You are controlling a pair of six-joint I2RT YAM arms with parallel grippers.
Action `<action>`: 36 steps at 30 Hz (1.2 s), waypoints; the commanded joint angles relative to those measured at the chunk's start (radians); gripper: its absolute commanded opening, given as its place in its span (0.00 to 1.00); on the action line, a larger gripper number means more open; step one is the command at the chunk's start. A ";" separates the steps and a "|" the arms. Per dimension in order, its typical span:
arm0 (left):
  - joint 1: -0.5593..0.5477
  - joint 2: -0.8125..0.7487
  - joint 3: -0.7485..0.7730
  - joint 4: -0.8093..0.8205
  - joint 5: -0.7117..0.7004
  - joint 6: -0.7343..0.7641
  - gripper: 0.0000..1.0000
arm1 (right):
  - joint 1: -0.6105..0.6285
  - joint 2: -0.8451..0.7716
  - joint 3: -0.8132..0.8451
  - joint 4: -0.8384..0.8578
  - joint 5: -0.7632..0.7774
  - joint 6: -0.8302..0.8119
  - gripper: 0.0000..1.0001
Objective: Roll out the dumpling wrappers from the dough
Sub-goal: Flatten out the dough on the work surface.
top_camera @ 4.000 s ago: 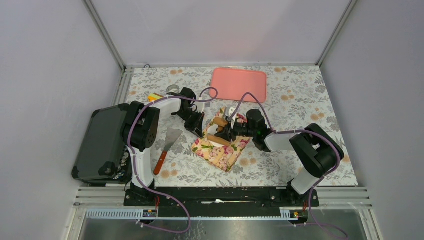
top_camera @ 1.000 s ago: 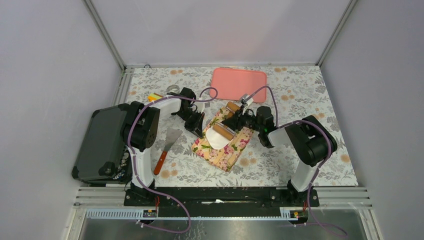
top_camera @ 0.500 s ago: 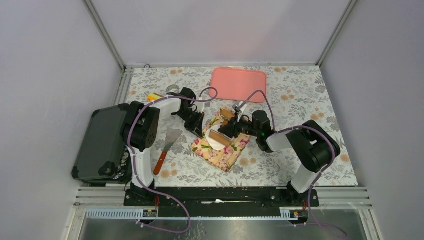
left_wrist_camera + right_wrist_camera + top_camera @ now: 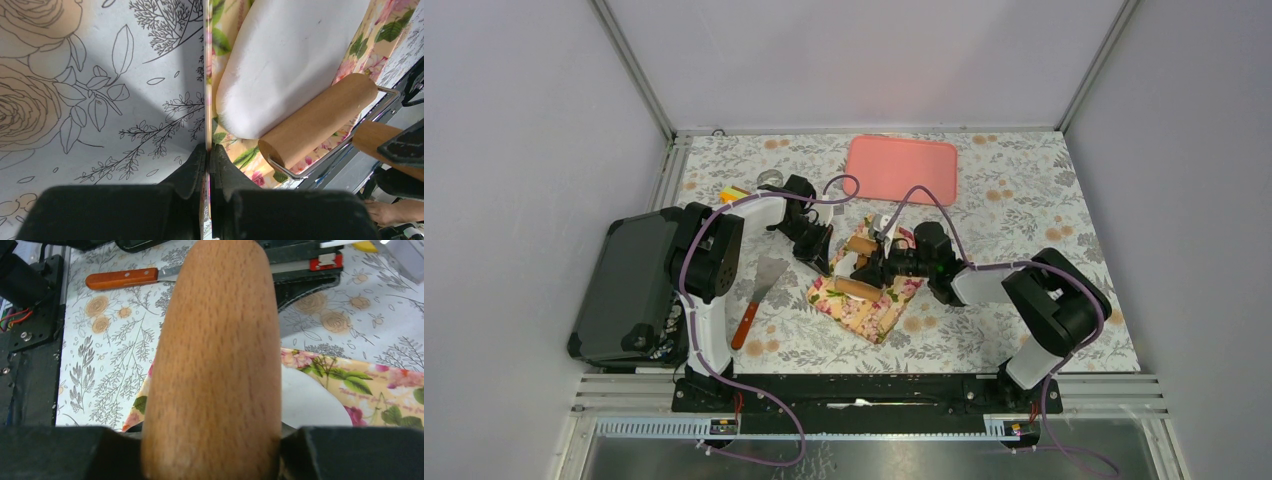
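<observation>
The dough (image 4: pixel 290 60) is a flat white sheet on the floral mat (image 4: pixel 250 155). In the top view only a sliver of the dough (image 4: pixel 845 270) shows beside the pin. My right gripper (image 4: pixel 879 264) is shut on the wooden handle (image 4: pixel 215 355) of the rolling pin. Its roller (image 4: pixel 317 120) lies across the near end of the dough, also in the top view (image 4: pixel 861 289). My left gripper (image 4: pixel 207 150) is shut on the mat's edge at the left (image 4: pixel 819 255). No cut dumpling wrappers are in view.
A pink tray (image 4: pixel 902 168) lies at the back. A spatula with a wooden handle (image 4: pixel 754 300) lies left of the mat. A black box (image 4: pixel 624 285) stands at the left edge. A metal ring cutter (image 4: pixel 770 179) and a yellow object (image 4: pixel 732 194) sit behind the left arm.
My right gripper has drawn the rolling pin from the far side of the mat toward the near-left, over the dough. The left arm has not moved.
</observation>
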 commanded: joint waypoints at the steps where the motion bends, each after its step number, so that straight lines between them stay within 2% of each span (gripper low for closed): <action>1: 0.004 0.035 -0.047 0.023 -0.118 0.039 0.00 | 0.035 0.014 -0.020 -0.254 -0.036 -0.100 0.00; 15: 0.004 0.035 -0.045 0.023 -0.119 0.038 0.00 | 0.054 0.004 -0.047 -0.304 -0.046 -0.175 0.00; 27: 0.004 0.037 -0.045 0.023 -0.120 0.037 0.00 | 0.063 -0.038 -0.055 -0.342 -0.142 -0.184 0.00; 32: 0.004 0.037 -0.045 0.024 -0.120 0.036 0.00 | 0.037 -0.084 -0.008 -0.282 -0.171 -0.064 0.00; 36: 0.004 0.037 -0.045 0.024 -0.120 0.036 0.00 | -0.086 -0.094 0.030 -0.016 -0.170 0.238 0.00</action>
